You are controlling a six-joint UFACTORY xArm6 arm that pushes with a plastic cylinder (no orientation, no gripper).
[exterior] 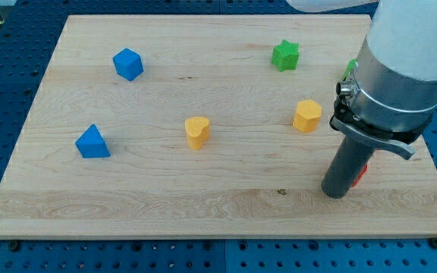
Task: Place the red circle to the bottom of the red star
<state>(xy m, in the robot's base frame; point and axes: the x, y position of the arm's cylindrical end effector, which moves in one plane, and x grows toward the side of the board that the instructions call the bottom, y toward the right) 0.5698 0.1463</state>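
My tip (337, 192) rests on the wooden board (203, 205) near the view's bottom right. A small sliver of a red block (362, 174) shows just right of the rod, touching or almost touching it; its shape cannot be made out. A bit of another red block is visible just under the arm's bracket; the arm's wide body hides the board's right side. The yellow hexagon (306, 116) lies up and left of my tip.
A green star (285, 55) sits near the view's top right, and a part-hidden green block (350, 69) peeks out beside the arm. A yellow heart (196, 132) lies mid-board. A blue cube (127, 64) and a blue triangle (92, 142) lie at the left.
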